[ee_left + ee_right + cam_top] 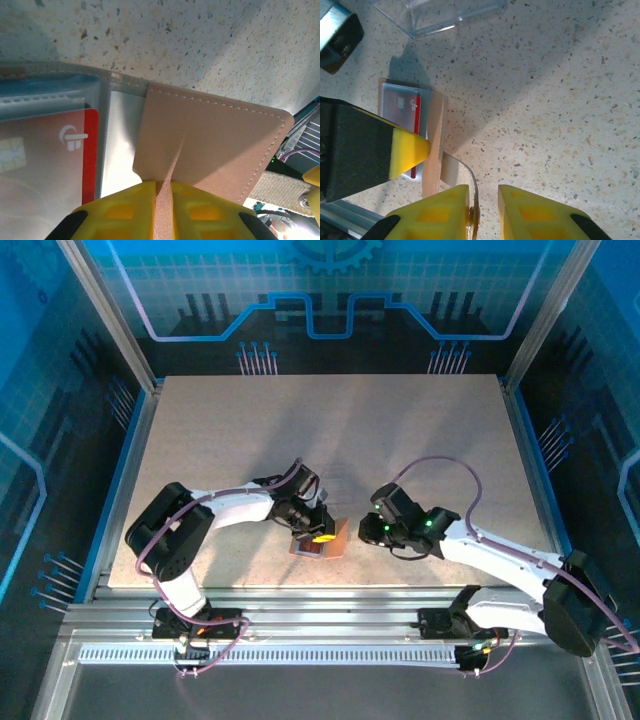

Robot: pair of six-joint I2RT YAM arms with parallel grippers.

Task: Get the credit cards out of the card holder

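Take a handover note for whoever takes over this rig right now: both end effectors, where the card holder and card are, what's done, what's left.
Left end effector: slightly open and closing, fingertips against the inside of the outer flap of the tan leather folding card holder, holding it open on the speckled table.
Right end effector: jaws slightly apart, with the snap strap of the holder against one finger, not pinched.
Red credit card: in the holder's clear sleeve.
Done: holder opened and held.
Left: pull the card out, then check for more.
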